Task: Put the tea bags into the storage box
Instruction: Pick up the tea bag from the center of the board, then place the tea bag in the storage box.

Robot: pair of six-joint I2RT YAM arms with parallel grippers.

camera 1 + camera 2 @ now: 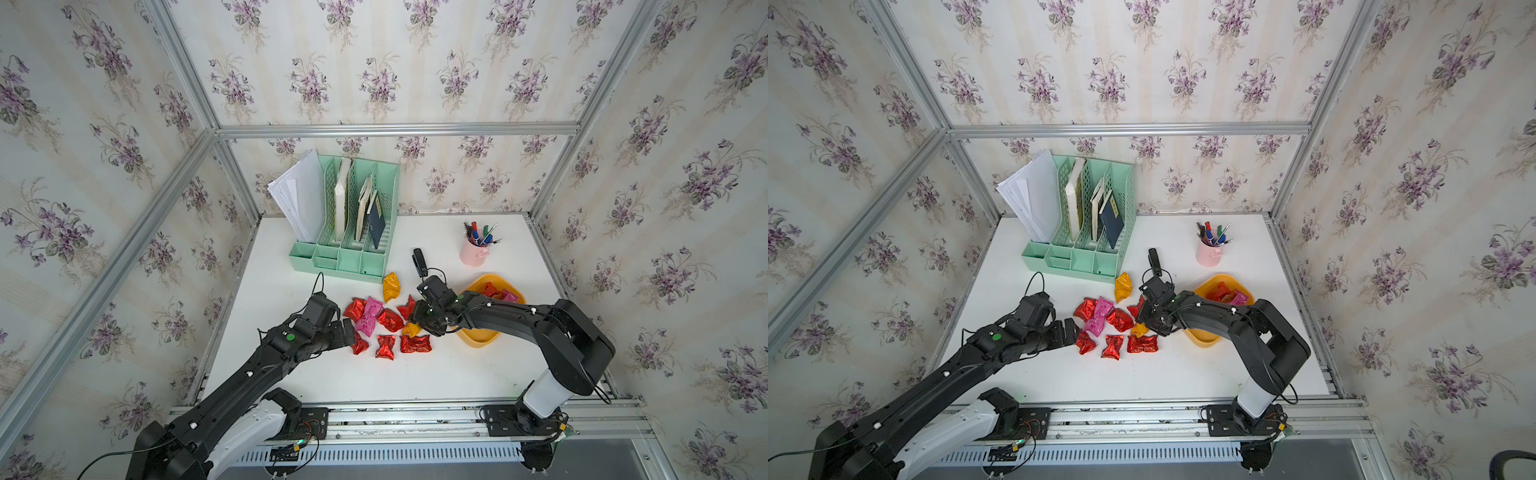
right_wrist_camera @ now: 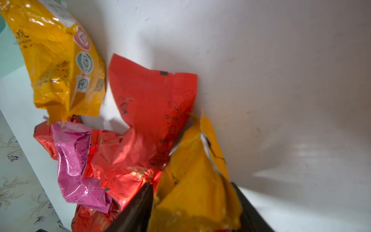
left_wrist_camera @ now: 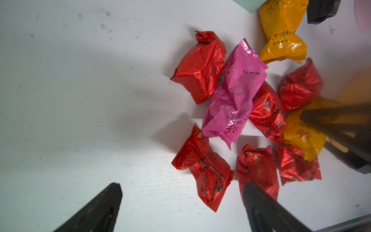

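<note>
Tea bags (image 1: 388,320) are what we must move, and most of them are not yet home. We begin with the white table (image 1: 457,374), which carries everything. At its far side, left of centre, stands the green organizer (image 1: 345,249), no part of our job. The box (image 1: 478,338) sits on the right, partly under the right arm. Inside it we see a few stored bags (image 1: 492,289), red and pink, but the arm hides part of the floor, so we cannot count them. The pink cup (image 1: 473,253) of pens stands beyond the box, far right, well apart from the work.

In the middle of the table lies the loose heap. We count nine there: six red, two orange and one pink bag (image 3: 232,96). The far orange bag (image 1: 391,286) lies just in front of the organizer.

The right gripper (image 2: 191,185) is at the heap's right end, near the box, and pinches the orange bag (image 2: 192,170) between its jaws. We cannot tell whether that bag has left the table. The left gripper (image 3: 182,185) hangs at the heap's near left end, jaws spread wide and holding nothing. A red bag (image 3: 202,168) lies partly between its fingers.

We judge the task well under half done, with nine bags left to carry over, the pinched one included.
</note>
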